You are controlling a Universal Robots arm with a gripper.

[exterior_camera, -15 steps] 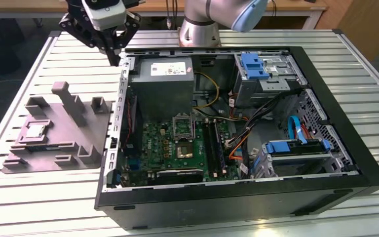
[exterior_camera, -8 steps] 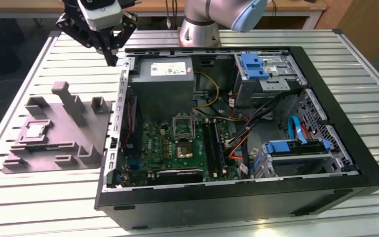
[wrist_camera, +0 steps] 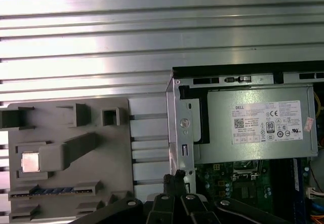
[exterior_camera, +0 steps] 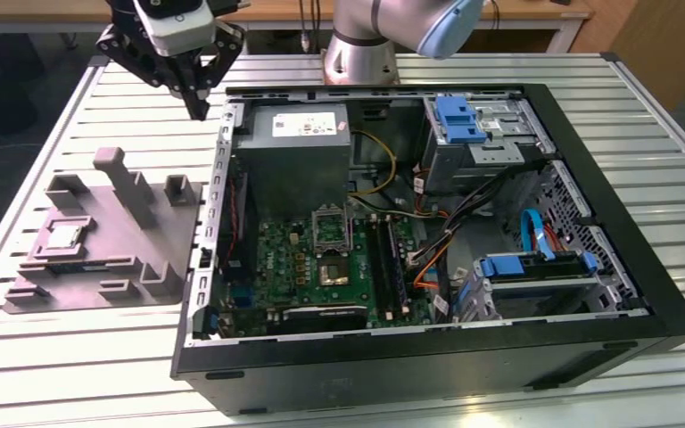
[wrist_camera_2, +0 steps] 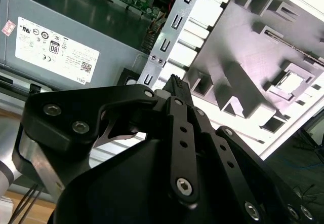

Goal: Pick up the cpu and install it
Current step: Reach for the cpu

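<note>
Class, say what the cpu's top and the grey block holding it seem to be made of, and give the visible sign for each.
The cpu: likely metal, a pale silvery top that glares bright under the light. The grey block: probably plastic, matt uniform grey with no glare.

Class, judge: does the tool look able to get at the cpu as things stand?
Probably yes: the cpu lies uncovered on the grey block, open from above, and the tool hangs close by.
</note>
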